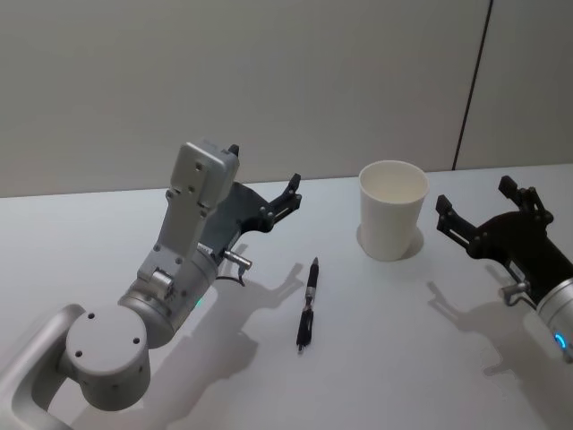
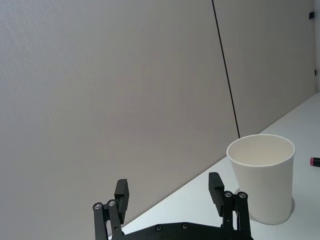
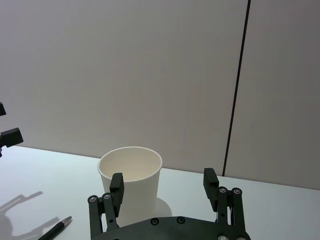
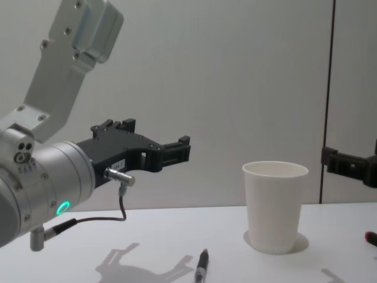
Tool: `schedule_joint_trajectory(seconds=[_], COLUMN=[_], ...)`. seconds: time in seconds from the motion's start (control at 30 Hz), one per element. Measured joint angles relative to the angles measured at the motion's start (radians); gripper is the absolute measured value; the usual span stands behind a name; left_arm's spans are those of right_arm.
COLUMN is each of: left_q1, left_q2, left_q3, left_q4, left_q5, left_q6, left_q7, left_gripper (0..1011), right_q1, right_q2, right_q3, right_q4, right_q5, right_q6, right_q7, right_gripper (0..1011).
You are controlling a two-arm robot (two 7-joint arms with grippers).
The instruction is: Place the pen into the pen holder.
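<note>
The black pen [image 1: 308,305] lies flat on the white table [image 1: 403,358], pointing roughly away from me, left of the pen holder [image 1: 392,210]. The holder is a white paper cup standing upright and empty. My left gripper [image 1: 264,168] hovers open above the table, behind and left of the pen, aimed toward the cup [image 2: 261,175]. Held level to the right of the cup [image 3: 135,170], my right gripper [image 1: 475,195] is open too. Nothing sits between either pair of fingers. In the chest view the pen [image 4: 202,265] lies in front of the left gripper [image 4: 150,138].
A grey wall panel [image 1: 269,81] with a dark vertical seam [image 1: 470,90] closes the table's far side. A small red-tipped object [image 4: 370,237] lies on the table at the far right, past the cup [image 4: 274,206].
</note>
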Motion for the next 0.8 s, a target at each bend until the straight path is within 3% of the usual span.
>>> schedule_joint_trajectory(seconds=[0.8], left_q1=[0.0], left_q2=[0.0], left_q3=[0.0], left_q4=[0.0], left_q5=[0.0], left_q6=[0.0], left_q7=[0.0], left_gripper=[1000], right_q1=[0.0], right_q2=[0.0], right_q3=[0.0], right_q4=[0.0], right_q5=[0.0], right_q6=[0.0], right_q7=[0.0], right_gripper=[1001])
